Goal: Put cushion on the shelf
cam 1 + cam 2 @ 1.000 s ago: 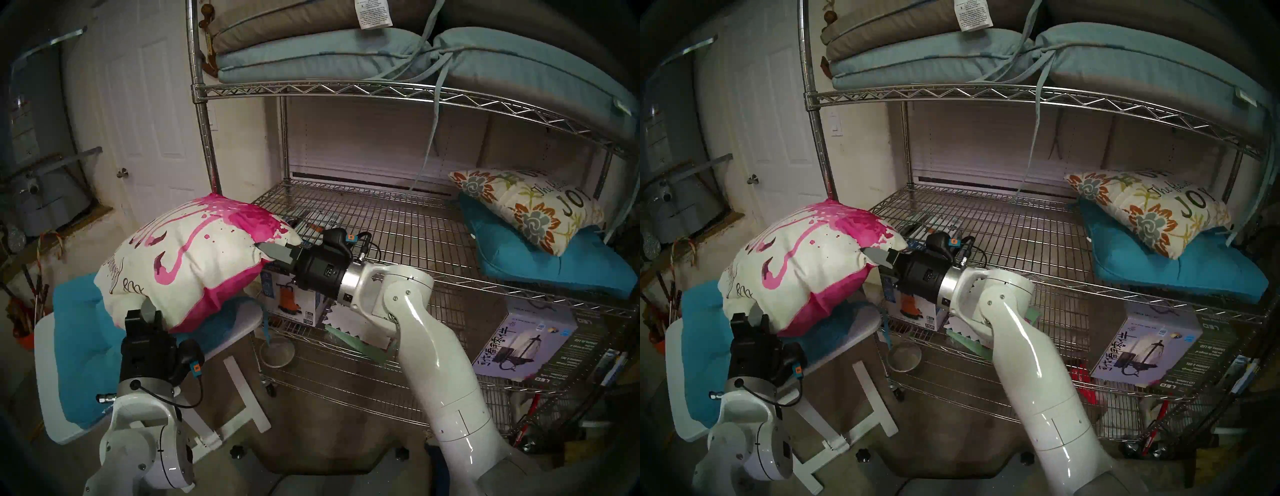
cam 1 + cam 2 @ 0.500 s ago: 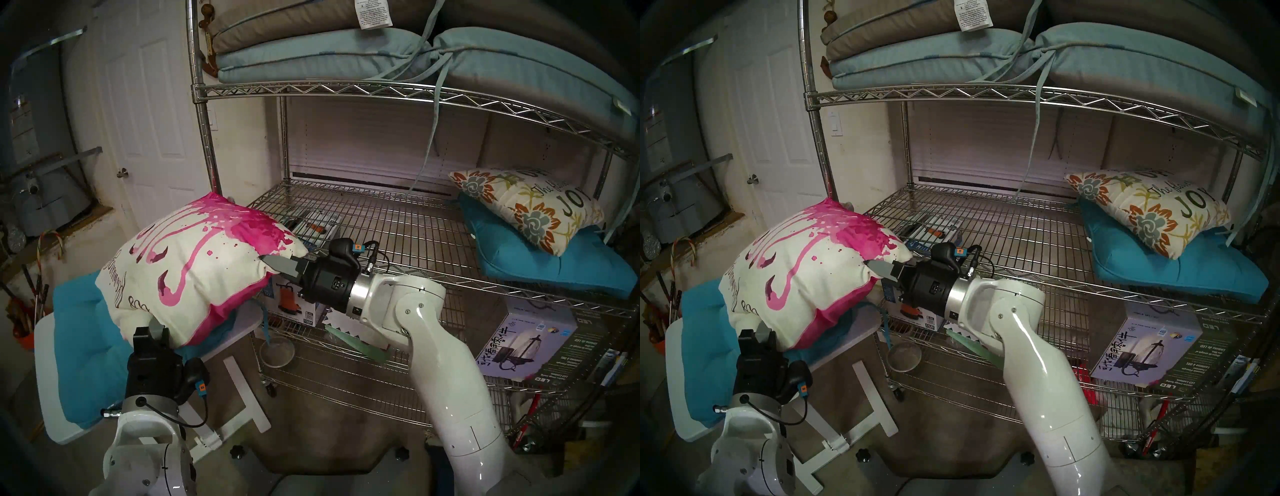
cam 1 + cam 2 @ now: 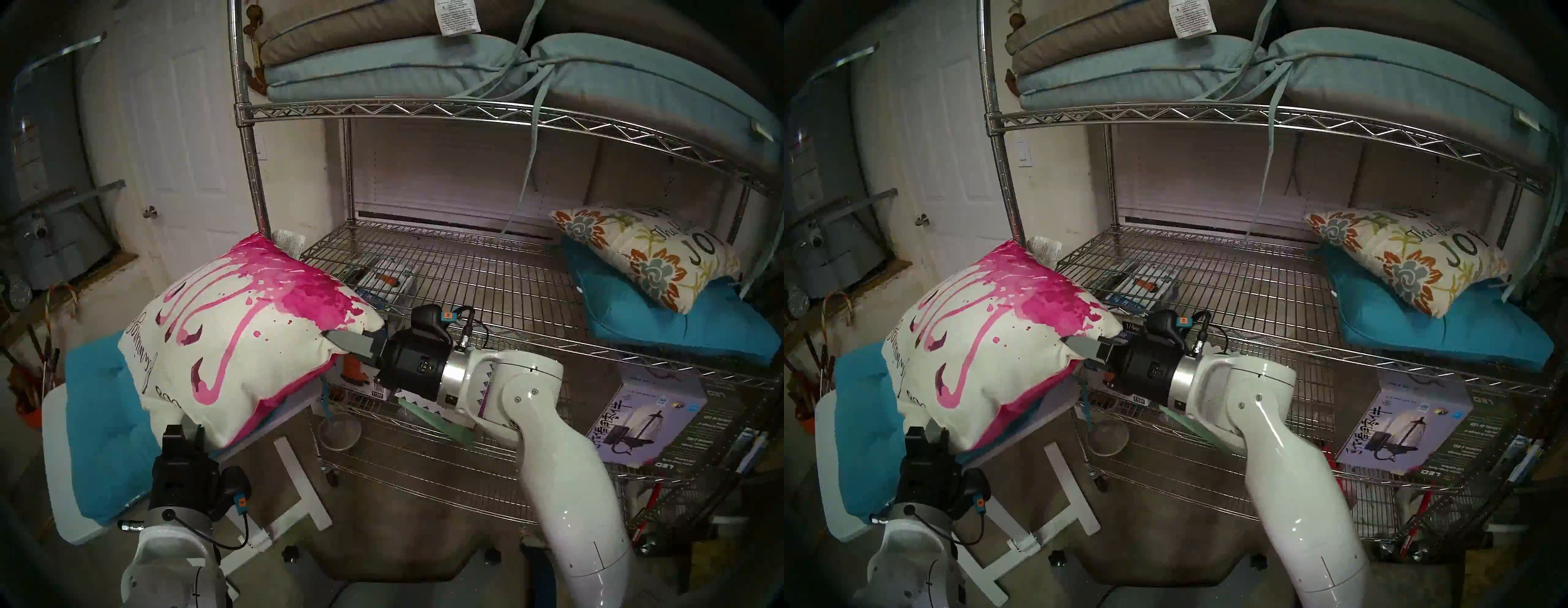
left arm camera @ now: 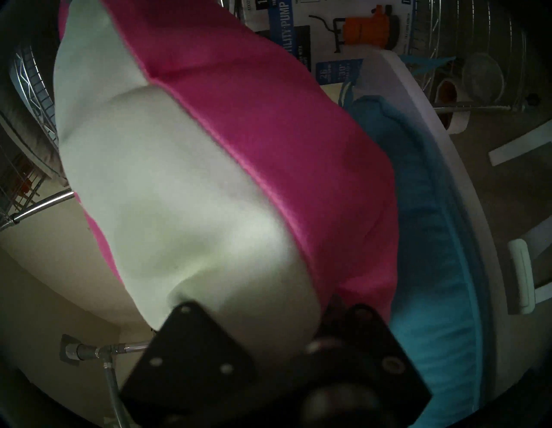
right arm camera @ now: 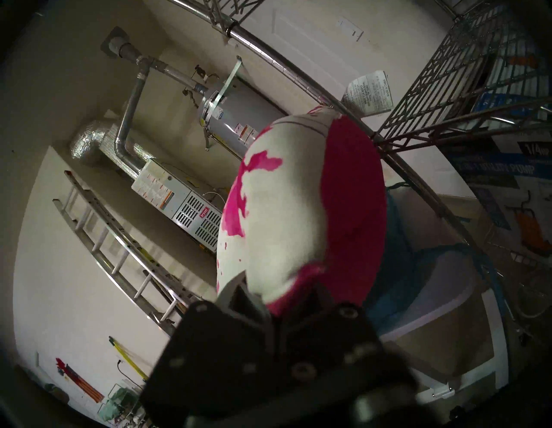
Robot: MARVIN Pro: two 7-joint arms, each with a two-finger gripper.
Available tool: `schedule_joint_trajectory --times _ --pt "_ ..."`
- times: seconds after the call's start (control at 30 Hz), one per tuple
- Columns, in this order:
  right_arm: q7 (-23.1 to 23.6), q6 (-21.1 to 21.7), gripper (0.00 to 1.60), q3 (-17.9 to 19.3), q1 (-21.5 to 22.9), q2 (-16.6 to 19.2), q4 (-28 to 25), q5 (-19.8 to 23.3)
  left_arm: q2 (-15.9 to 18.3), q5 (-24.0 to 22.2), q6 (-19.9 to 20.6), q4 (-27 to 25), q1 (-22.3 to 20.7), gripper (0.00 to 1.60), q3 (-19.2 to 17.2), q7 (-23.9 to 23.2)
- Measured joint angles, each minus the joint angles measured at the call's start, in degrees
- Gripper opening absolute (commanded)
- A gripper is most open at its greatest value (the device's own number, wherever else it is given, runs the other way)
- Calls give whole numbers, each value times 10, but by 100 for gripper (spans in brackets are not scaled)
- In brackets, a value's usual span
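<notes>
I have the white cushion with pink flamingo print and pink back (image 3: 237, 335) pinched at two spots: my right gripper (image 3: 335, 339) is clamped on its edge nearest the tall chrome wire shelf (image 3: 466, 271), my left gripper (image 3: 189, 431) on its near corner. It sits tilted just left of that shelf, over a teal seat pad (image 3: 102, 424) on a small white folding table (image 3: 63, 509).

A home garage or utility room, shown by a strapped water heater (image 5: 230, 119), a furnace (image 5: 179, 206) with foil ducting, an aluminium ladder (image 5: 119, 254) laid against the wall, a chrome wire storage rack (image 3: 466, 112), a panelled white door (image 3: 178, 140)
</notes>
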Motion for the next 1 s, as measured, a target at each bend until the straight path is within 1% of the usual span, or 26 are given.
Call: schedule_joint_trajectory --times 0.4,0.6,0.63,0.8,1.0 --pt "-1 23 0 13 -38 20 -48 5 12 2 -17 -3 45 0 -34 2" --pt "-1 29 0 17 -49 25 -61 7 16 4 -24 -4 56 0 -43 4" --pt "-1 37 0 22 -62 31 -75 9 21 5 -33 -5 68 0 -52 8" --pt "-1 40 0 24 -68 34 -82 10 23 6 -38 -5 73 0 -56 10" --pt "-1 50 0 38 -85 42 -107 13 32 10 -53 -6 83 0 -67 20"
